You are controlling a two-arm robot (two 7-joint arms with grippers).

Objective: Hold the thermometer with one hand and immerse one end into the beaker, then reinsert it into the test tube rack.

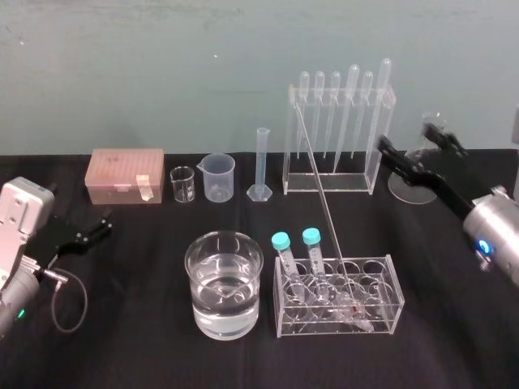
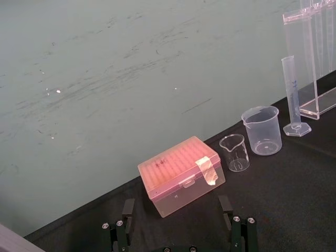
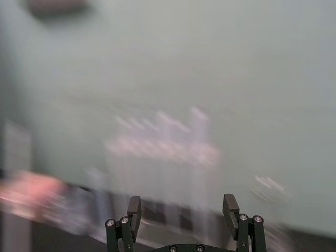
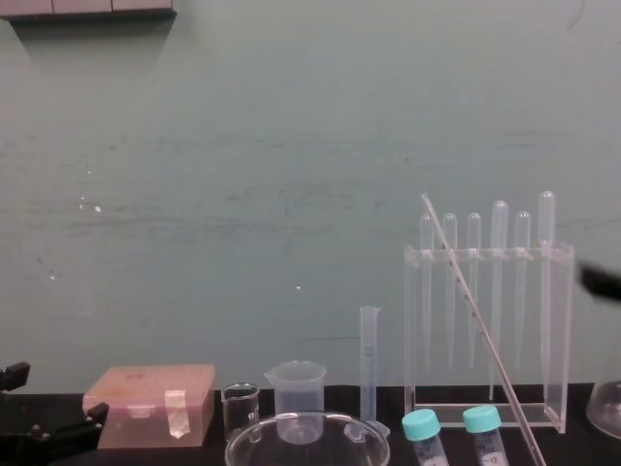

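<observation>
The thermometer, a long thin glass rod, leans with its lower end inside the low clear test tube rack at the front, beside two blue-capped tubes. Its top tilts back-left toward the tall pipette rack; in the chest view the thermometer crosses that rack. Nothing grips it. The beaker, wide and holding water, stands just left of the low rack. My right gripper hovers open, back-right of the thermometer and apart from it; its fingers have nothing between them. My left gripper rests open at the table's left.
Along the back stand a pink tip box, a tiny glass beaker, a small plastic beaker, a graduated cylinder and the tall acrylic rack with several pipettes. A round glass piece sits behind the right gripper.
</observation>
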